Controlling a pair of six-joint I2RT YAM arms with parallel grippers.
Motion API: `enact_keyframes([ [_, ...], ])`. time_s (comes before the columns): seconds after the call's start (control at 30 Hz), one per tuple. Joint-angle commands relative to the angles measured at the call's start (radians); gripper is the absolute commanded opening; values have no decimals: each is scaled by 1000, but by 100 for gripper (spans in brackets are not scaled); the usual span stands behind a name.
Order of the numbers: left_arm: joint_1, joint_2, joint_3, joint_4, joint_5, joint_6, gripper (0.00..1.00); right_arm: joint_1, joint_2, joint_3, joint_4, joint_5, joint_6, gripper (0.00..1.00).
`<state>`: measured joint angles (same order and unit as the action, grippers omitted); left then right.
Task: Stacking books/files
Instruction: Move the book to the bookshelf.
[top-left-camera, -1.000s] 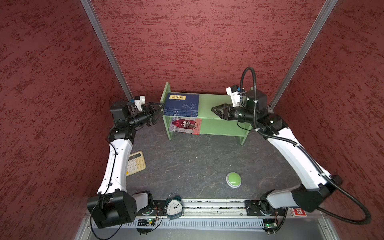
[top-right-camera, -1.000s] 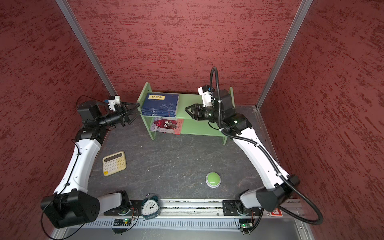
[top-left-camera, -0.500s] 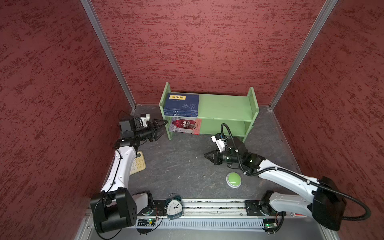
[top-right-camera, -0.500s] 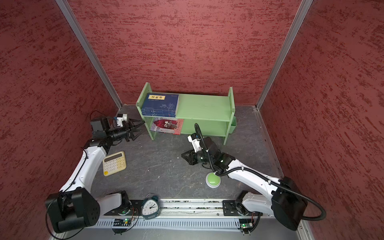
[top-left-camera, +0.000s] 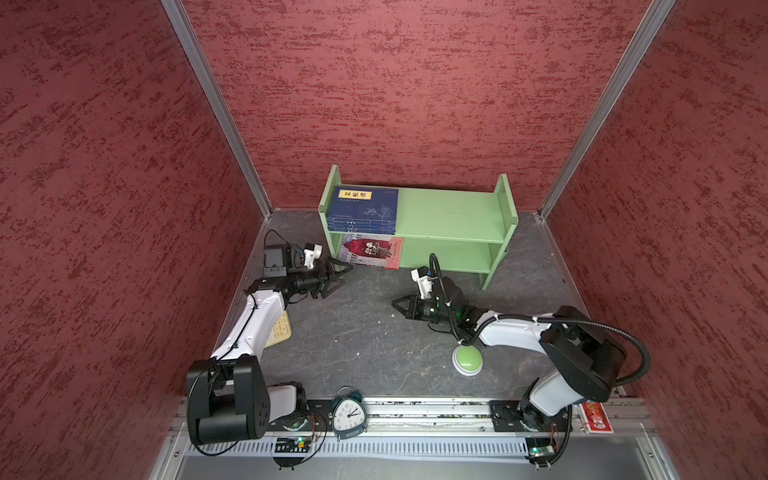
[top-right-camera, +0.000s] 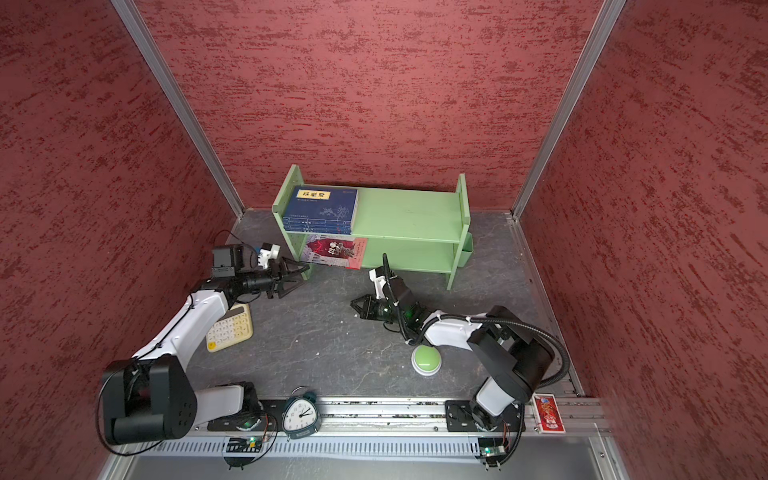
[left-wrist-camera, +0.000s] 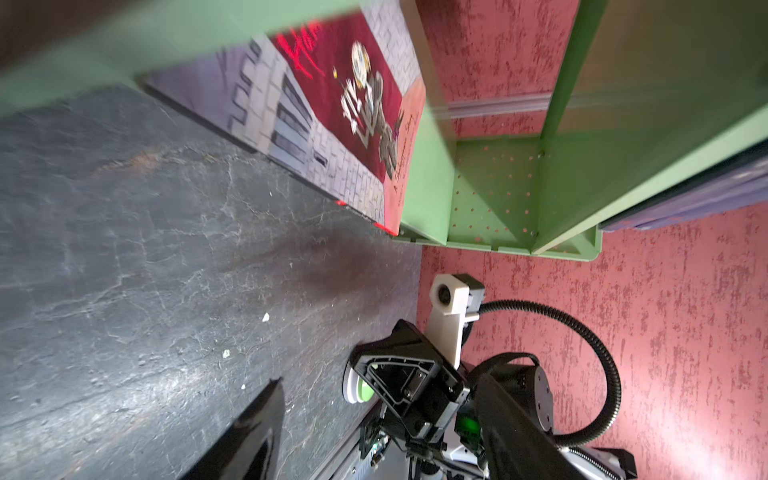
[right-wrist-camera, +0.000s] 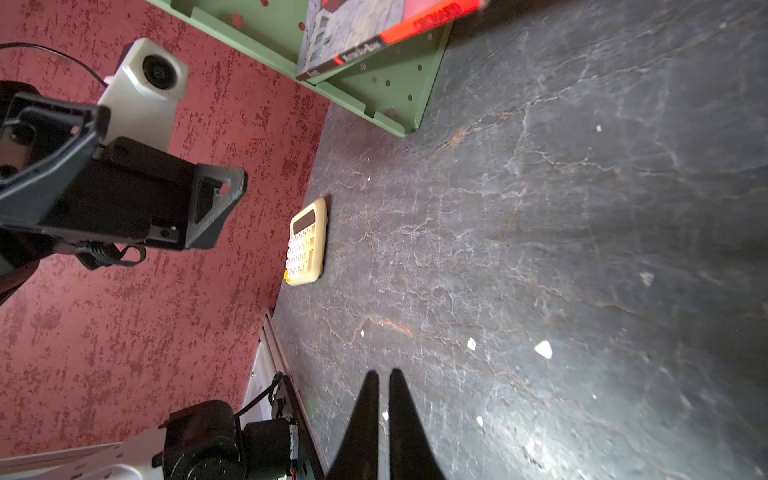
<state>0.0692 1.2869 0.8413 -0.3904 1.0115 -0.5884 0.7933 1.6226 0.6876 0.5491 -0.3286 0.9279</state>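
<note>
Several navy blue books (top-left-camera: 362, 207) (top-right-camera: 322, 206) with a yellow title label lie stacked at the left end of the green shelf's (top-left-camera: 451, 216) upper board. A red-and-white illustrated book (top-left-camera: 370, 250) (left-wrist-camera: 345, 104) (right-wrist-camera: 374, 33) lies on the lower board beneath them, jutting out in front. My left gripper (top-left-camera: 343, 275) (top-right-camera: 302, 275) hovers open and empty just left of the shelf's foot, pointing at that book. My right gripper (top-left-camera: 395, 301) (right-wrist-camera: 384, 374) is low over the floor in front of the shelf, shut on nothing.
A cream calculator (top-right-camera: 230, 328) (right-wrist-camera: 307, 245) lies under my left forearm. A green push button (top-left-camera: 467, 360) sits beside my right arm. An alarm clock (top-left-camera: 349, 417) and a small red packet (top-left-camera: 596, 417) rest on the front rail. Red walls close in on three sides.
My right arm has come down from the shelf's upper board to the floor in front, and its jaws have shut. My left arm has dropped lower beside the shelf, still open.
</note>
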Motion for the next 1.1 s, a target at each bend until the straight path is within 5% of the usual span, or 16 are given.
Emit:
enact_keyframes([
  [0.0,-38,33,5,-12,-1,88,73,-9,51,72,117,31,61,9],
  [1.07,-49,37,-10,62,-4,25,72,-123,252,195,260,26,132,9],
])
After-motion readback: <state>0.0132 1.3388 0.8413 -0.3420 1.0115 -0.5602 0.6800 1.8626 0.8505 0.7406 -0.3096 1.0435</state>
